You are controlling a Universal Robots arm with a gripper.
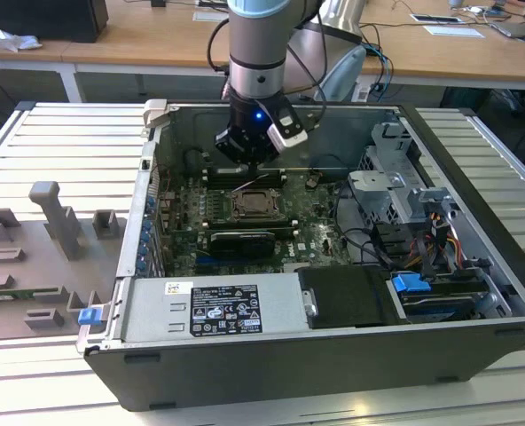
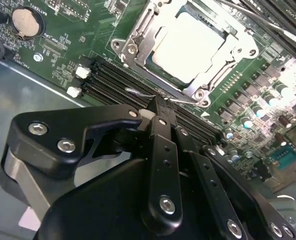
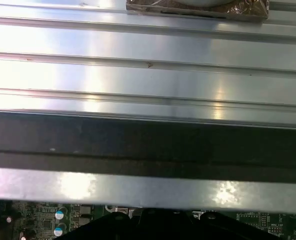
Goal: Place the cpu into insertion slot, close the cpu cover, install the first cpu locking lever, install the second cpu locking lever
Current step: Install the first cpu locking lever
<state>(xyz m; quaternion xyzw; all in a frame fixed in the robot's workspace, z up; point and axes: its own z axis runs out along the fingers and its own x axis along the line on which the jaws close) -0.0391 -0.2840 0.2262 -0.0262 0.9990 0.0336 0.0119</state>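
Exterior view. 1 robot arm reaches down into an open black computer case [image 1: 475, 177] lying on a ribbed aluminium desk [image 1: 50, 151]. Its black tool [image 1: 249, 146] hangs over the green motherboard [image 1: 311, 232], near the case's rear wall and just behind the small square dark insertion slot [image 1: 254, 206]. A grey power supply box [image 1: 211, 311] lies along the case's near wall.

Second wrist view. The tool [image 2: 160, 102] has its black fingers [image 2: 163, 125] pressed together, their tips at a thin silvery wire lever [image 2: 140, 92] beside the long black memory slots [image 2: 113, 82]; whether the wire is actually pinched cannot be told. The small flat square cpu with a silvery-grey top [image 2: 188, 45] sits in the insertion slot, and the thin silvery metal cpu cover [image 2: 138, 37] lies down around it, the chip showing through its square window.

First wrist view. The case's dark wall [image 3: 148, 145] and the ribbed desk [image 3: 148, 75] appear, with a strip of motherboard [image 3: 38, 217] beyond.

Progress, as judged: placing and cover closing appear done; lever work appears under way.
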